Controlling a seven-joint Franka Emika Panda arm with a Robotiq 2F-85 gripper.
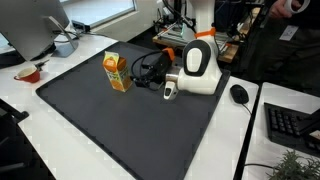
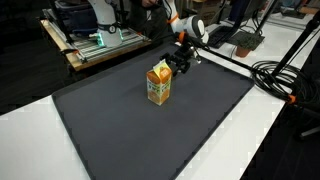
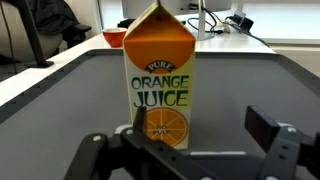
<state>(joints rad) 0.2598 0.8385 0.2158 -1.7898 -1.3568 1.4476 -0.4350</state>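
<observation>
Orange juice carton (image 3: 160,75) beside wide-open, empty tool (image 1: 145,70).

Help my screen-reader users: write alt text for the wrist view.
A juice carton stands upright on a dark mat, just ahead of the open gripper, whose fingers show at the bottom. A red mug sits behind it.

Evenly bright in both exterior views, lit softly from overhead, with daylight from the window (image 1: 95,10) at the far left. Faint, short shadow beside the juice carton (image 1: 118,72) on the dark mat (image 1: 120,125). Mild glare off the white counter (image 2: 30,140). Coarse and small throughout. In the wrist view, sharp on the carton's lettering, blurred on the near jaws, possibly bowed slightly at the edges.
</observation>
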